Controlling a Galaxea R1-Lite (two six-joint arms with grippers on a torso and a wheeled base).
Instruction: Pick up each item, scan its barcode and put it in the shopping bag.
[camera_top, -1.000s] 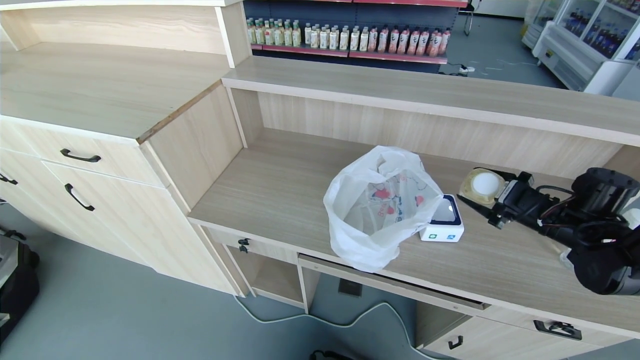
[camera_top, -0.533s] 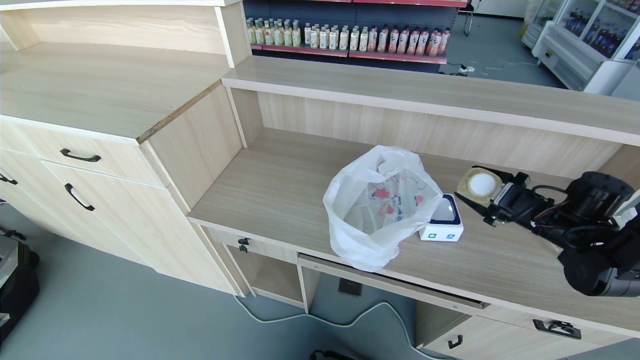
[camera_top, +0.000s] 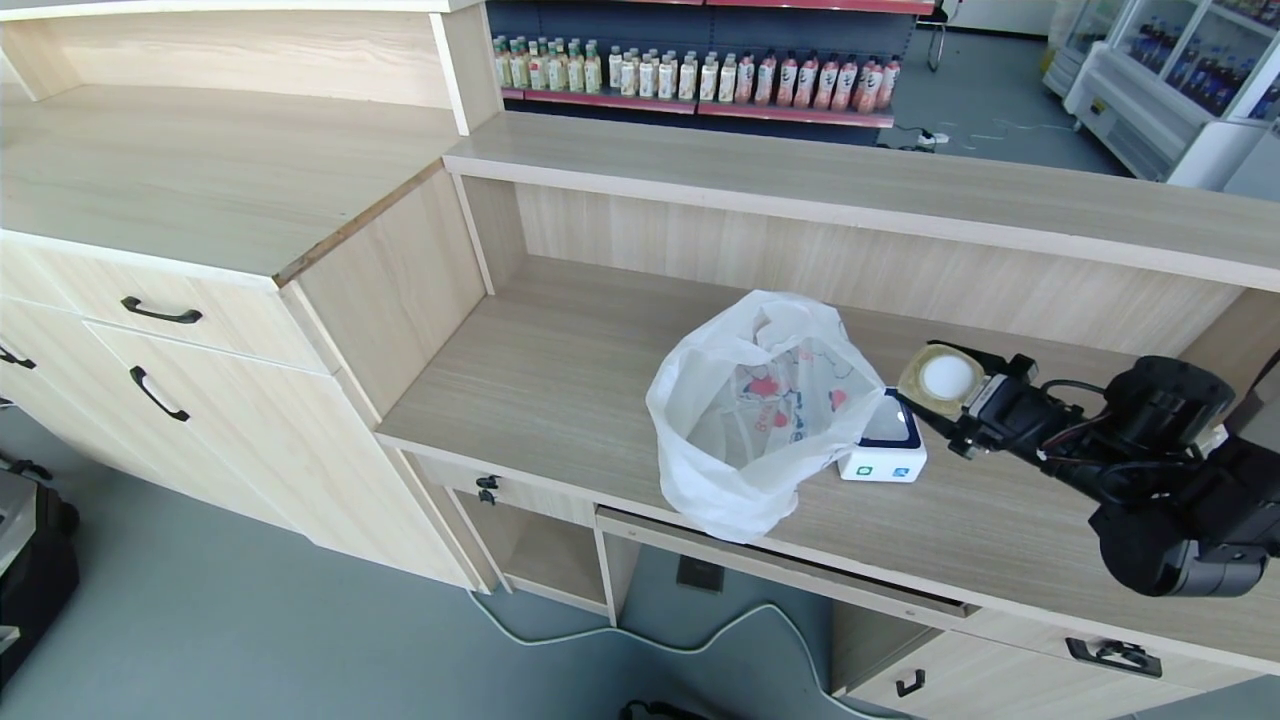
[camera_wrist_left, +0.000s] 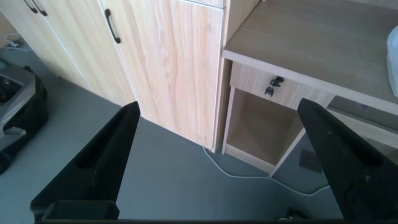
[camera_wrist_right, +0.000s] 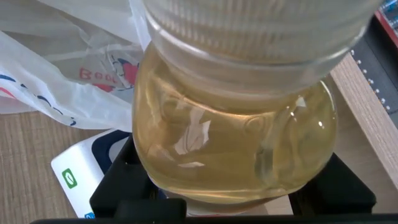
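While aloft, bottle (camera_top: 940, 380) nearer scanner (camera_top: 886, 452).

In front of me runs a pale wood-grain counter top (camera_top: 560, 380), with a raised ledge of the same wood (camera_top: 800, 180) behind it. At the left of the frame stand light wooden cabinet doors (camera_top: 230, 430) with black bar handles (camera_top: 160, 313). A small black drawer lock (camera_top: 487, 490) sits under the counter edge. Along the top centre I see a red-edged shelf of drink bottles (camera_top: 700, 78), and at the upper right a white glass-door cooler (camera_top: 1170, 70). A pale cable (camera_top: 700, 640) snakes over the grey floor (camera_top: 250, 620).
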